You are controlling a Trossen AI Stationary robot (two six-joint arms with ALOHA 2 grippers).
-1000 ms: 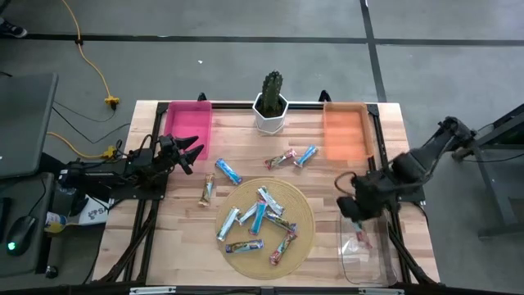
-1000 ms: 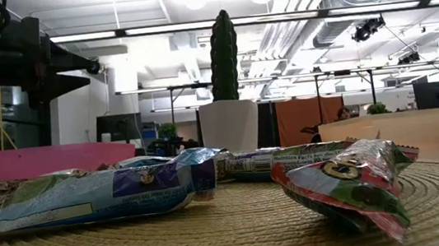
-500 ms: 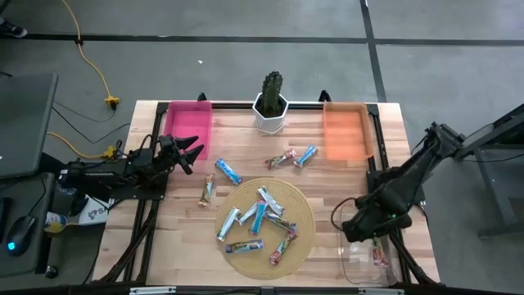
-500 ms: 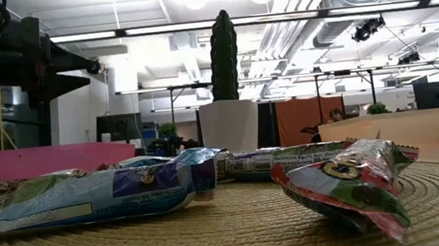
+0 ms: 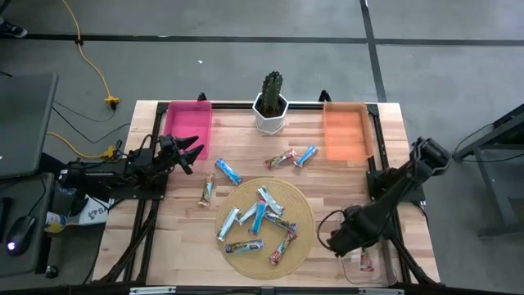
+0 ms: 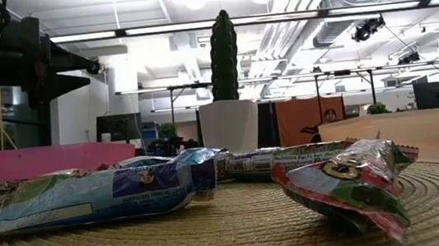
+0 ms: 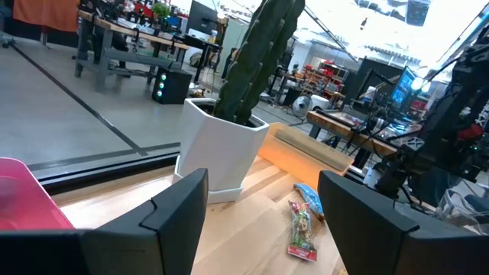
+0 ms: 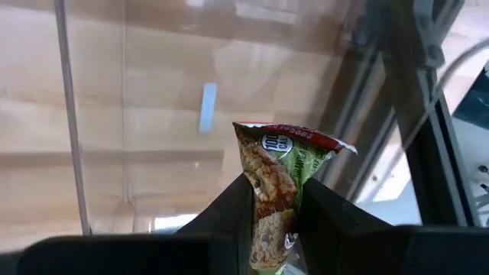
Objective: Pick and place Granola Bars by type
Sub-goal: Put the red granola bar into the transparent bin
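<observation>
Several foil-wrapped granola bars lie flat on a round woven mat point(image 5: 264, 225), among them a blue one point(image 6: 87, 196) and a red-green one point(image 6: 347, 183). More bars lie on the wood: two blue point(image 5: 228, 170) point(image 5: 305, 156), a tan one point(image 5: 206, 190) and a pink one point(image 5: 281, 159). My right gripper point(image 5: 350, 246) hangs over the clear bin point(image 5: 378, 274) at the table's near right corner, shut on a red-green bar point(image 8: 279, 164). My left gripper point(image 5: 190, 152) waits open at the table's left side beside the pink bin point(image 5: 188, 127). My right gripper point(image 8: 275, 187) pinches the red-green bar between its two fingers by one end point(image 8: 269, 200). The other end, with the crimped seal point(image 8: 294, 136), sticks out past the fingertips. The bar is lifted clear above the clear bin's floor point(image 8: 168, 99).
A white pot with a cactus point(image 5: 271, 105) stands at the far edge between the pink bin and the orange bin point(image 5: 344, 131). The clear bin's thin walls point(image 8: 65, 92) rise around the held bar. Bare wood shows at the table's near left point(image 5: 176, 238).
My right gripper, still shut on the red-green bar, has travelled toward the table's near edge a little and come down, from above the clear bin's far end to lower over the same bin, the arm folding down over the table's right side. The left arm and the other bars have kept still.
</observation>
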